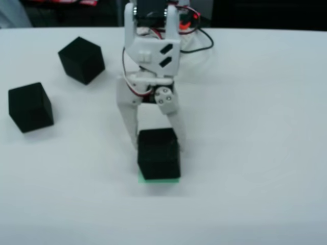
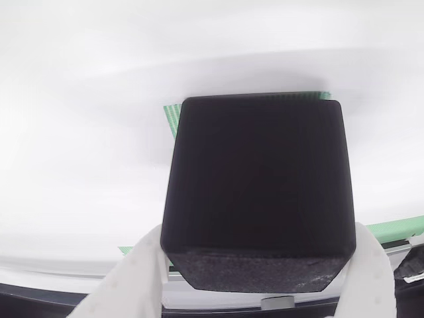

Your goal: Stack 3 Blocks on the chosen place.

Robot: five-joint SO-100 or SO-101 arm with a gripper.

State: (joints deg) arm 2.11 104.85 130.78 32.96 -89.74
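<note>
Basically, the first black cube was clamped by the gripper on the green patch, mid-desk; it could've been dragged off-square if released unevenly.

A plain white table is seen stretching across the front view. Behind its far edge, a dark background is seen, and something red is glimpsed top left.

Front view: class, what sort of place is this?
Probably a robotics test bench: a plain white table, a small arm's gripper around a black cube on a green patch, loose wires behind.
</note>
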